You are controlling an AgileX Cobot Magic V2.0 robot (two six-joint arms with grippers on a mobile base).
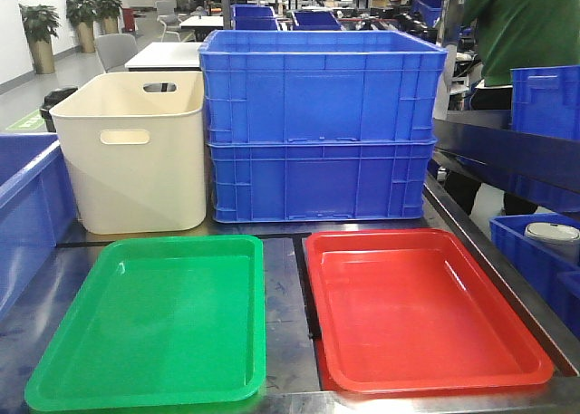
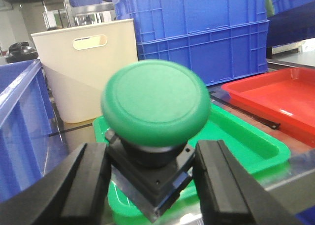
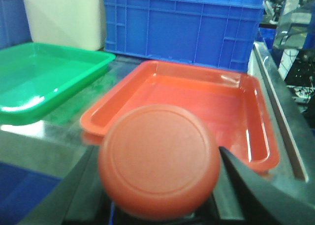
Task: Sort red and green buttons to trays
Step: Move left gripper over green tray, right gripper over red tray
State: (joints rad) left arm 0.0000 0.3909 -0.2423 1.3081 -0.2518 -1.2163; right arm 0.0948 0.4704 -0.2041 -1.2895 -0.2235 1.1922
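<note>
Two stacked blue crates (image 1: 322, 124) and a cream tub (image 1: 131, 151) stand at the back of the tabletop (image 1: 285, 332), with the green tray (image 1: 154, 323) and the red tray (image 1: 421, 310) lying side by side in front of them. The left pincer (image 2: 150, 185) grips the dark body of the green button (image 2: 155, 102) above the green tray's near edge. The right pincer (image 3: 160, 200) closes around the red button (image 3: 158, 161) just short of the red tray, its cap hiding the contact.

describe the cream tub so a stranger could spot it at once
Find the stacked blue crates at the back. Left of them, behind the green tray, stands the cream tub. It is the only pale container, with handle slots near its rim.
</note>
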